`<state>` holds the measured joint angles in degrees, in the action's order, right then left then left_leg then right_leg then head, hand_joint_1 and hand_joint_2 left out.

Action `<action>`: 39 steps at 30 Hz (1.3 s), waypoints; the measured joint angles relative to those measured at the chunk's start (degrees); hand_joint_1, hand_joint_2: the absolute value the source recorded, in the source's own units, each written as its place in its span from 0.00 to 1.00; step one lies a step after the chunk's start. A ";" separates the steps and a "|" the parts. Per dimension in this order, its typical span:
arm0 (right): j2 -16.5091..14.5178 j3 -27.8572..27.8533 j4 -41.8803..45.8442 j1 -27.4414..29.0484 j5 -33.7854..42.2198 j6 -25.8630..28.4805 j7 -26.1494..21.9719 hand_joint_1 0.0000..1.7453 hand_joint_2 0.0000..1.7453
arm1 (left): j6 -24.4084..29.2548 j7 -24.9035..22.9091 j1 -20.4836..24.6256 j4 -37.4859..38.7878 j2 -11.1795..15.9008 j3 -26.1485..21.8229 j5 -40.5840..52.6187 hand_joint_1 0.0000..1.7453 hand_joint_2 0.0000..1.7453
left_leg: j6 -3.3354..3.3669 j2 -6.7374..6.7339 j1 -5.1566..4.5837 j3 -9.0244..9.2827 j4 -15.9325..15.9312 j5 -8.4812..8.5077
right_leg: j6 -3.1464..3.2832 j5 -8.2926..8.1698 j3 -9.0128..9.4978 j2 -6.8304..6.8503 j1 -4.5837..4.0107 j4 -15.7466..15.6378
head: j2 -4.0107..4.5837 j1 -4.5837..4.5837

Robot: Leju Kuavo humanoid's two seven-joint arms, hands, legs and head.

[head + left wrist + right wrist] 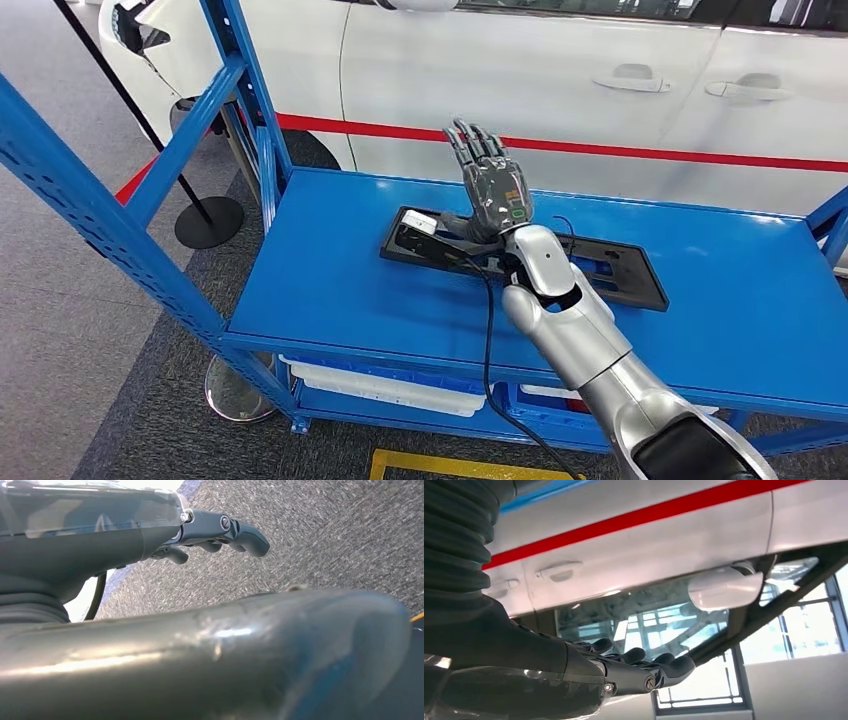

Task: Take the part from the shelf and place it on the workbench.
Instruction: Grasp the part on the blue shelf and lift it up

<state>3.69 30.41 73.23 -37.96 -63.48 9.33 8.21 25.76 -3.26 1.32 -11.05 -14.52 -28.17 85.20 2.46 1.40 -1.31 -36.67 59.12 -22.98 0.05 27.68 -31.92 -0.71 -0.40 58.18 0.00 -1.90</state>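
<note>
Positioning at this moment: the right hand (492, 180) is hovering, raised upright, at the centre of the head view, fingers extended and slightly apart, holding nothing. The part (520, 256), a flat black rectangular frame with cut-outs, is lying on the blue shelf (340, 280) directly below and in front of that hand, in the middle of the frame. Its long axis is running from centre-left toward lower right, roughly parallel to the shelf's front edge. The wrist and forearm are crossing over the part's middle section, so the left end and right end are showing on either side.

The left hand (220, 532) is hanging over grey carpet in its wrist view, fingers loosely curled and gripping nothing; the right hand is judged to be the nearer one.

The shelf is painted steel, smooth and glossy, with perforated uprights. The part is appearing matte, thin and rigid, probably moulded plastic. Behind the shelf, a white car (560, 70) with a red stripe is filling the upper frame.
</note>
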 joint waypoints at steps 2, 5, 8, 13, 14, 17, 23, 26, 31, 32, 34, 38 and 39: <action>0.19 0.16 0.89 -0.15 0.09 -0.14 -0.05 0.00 1.00 | -0.01 0.03 0.00 -0.01 0.09 -0.01 -0.02 0.00 0.00 | 0.00 0.00 0.00 0.00 0.00 0.00 | 0.00 0.01 0.00 0.00 0.00 0.00 | 0.00 0.00; 0.34 0.44 1.57 -0.14 0.18 -0.17 -0.08 0.00 1.00 | 0.01 0.12 0.01 0.01 0.20 -0.02 -0.01 0.00 0.00 | 0.00 0.00 0.00 0.00 0.00 -0.01 | 0.01 0.02 0.00 0.00 0.00 0.00 | 0.00 0.00; 0.35 0.89 1.52 -0.09 0.33 -0.17 -0.08 0.00 1.00 | 0.01 0.45 0.04 0.00 0.31 -0.02 0.01 0.00 0.00 | 0.00 0.00 0.00 0.00 0.00 -0.01 | 0.01 0.02 0.00 0.00 0.00 0.00 | 0.00 0.00; 0.35 1.88 0.57 -0.05 0.78 -0.09 -0.08 0.00 1.00 | 0.01 0.92 0.07 0.01 0.54 -0.02 0.04 0.00 0.00 | 0.00 0.01 0.00 0.00 0.00 0.00 | 0.01 0.02 0.01 0.00 0.00 0.00 | 0.00 0.00; 0.35 1.97 0.42 -0.04 0.80 -0.08 -0.08 0.00 1.00 | 0.01 0.93 0.07 0.01 0.58 -0.02 0.04 0.00 0.00 | 0.00 0.01 0.00 0.00 0.00 0.00 | 0.01 0.02 0.01 0.00 0.00 0.00 | 0.00 0.00; 0.35 2.17 0.03 -0.04 0.81 -0.08 -0.08 0.00 1.00 | 0.01 0.94 0.07 0.01 0.69 -0.02 0.04 0.00 0.00 | 0.00 0.01 0.00 -0.01 0.00 -0.01 | 0.01 0.02 0.01 0.00 0.00 0.00 | 0.00 0.00; -0.27 4.07 -2.44 0.51 3.44 -0.66 -4.48 0.00 1.00 | -0.17 1.32 0.17 0.02 0.93 -0.02 0.50 0.00 0.00 | 0.00 0.01 0.00 -0.01 0.00 -0.01 | 0.00 0.03 0.01 0.01 -0.01 0.00 | 0.00 0.00; -1.61 6.14 -5.10 1.38 4.67 -0.27 -6.95 0.00 1.00 | -0.29 1.74 0.24 0.02 1.13 -0.02 0.87 0.00 0.00 | 0.00 0.02 0.00 -0.01 -0.01 -0.01 | 0.00 0.04 0.01 0.02 -0.02 0.00 | 0.00 0.00; -4.32 10.61 -9.60 1.62 4.21 -0.12 -7.54 0.00 1.00 | -0.51 1.99 0.31 0.01 1.57 -0.02 1.58 0.00 0.00 | 0.00 0.01 0.01 -0.01 -0.02 -0.01 | 0.04 0.07 0.01 0.01 -0.04 0.02 | 0.00 0.01; -5.05 11.56 -10.46 1.58 3.99 -0.20 -7.62 0.00 1.00 | -0.56 1.99 0.32 0.02 1.68 -0.02 1.67 0.00 0.00 | -0.01 0.01 0.01 -0.01 -0.02 -0.01 | 0.06 0.08 0.01 0.01 -0.04 0.02 | 0.00 0.01; -6.66 13.47 -11.99 1.49 3.57 -0.37 -7.86 0.00 1.00 | -0.63 1.99 0.38 0.01 1.87 -0.02 1.83 0.00 0.00 | -0.01 0.00 0.02 -0.01 -0.02 -0.02 | 0.08 0.10 0.00 0.00 -0.04 0.03 | 0.00 0.01; -10.28 17.19 -14.22 0.84 3.57 -0.44 -9.23 0.00 1.00 | -0.73 2.03 0.48 0.02 2.32 0.00 2.54 0.00 0.00 | -0.02 0.00 0.02 -0.01 -0.03 -0.02 | 0.14 0.13 0.00 0.00 -0.04 0.05 | 0.00 0.01; -11.20 18.23 -14.43 0.71 3.87 -0.40 -9.95 0.00 1.00 | -0.74 2.08 0.49 0.02 2.45 0.00 2.59 0.00 0.00 | -0.03 0.00 0.03 0.00 -0.03 -0.02 | 0.16 0.15 0.00 0.00 -0.04 0.05 | 0.00 0.01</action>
<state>-7.50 48.64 58.80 -37.25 -59.61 8.92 -1.74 25.03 -1.18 1.81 -11.04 -12.06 -28.17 87.79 2.43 1.40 -1.28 -36.67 59.08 -23.01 0.21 27.83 -31.92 -0.71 -0.44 58.23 0.00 -1.89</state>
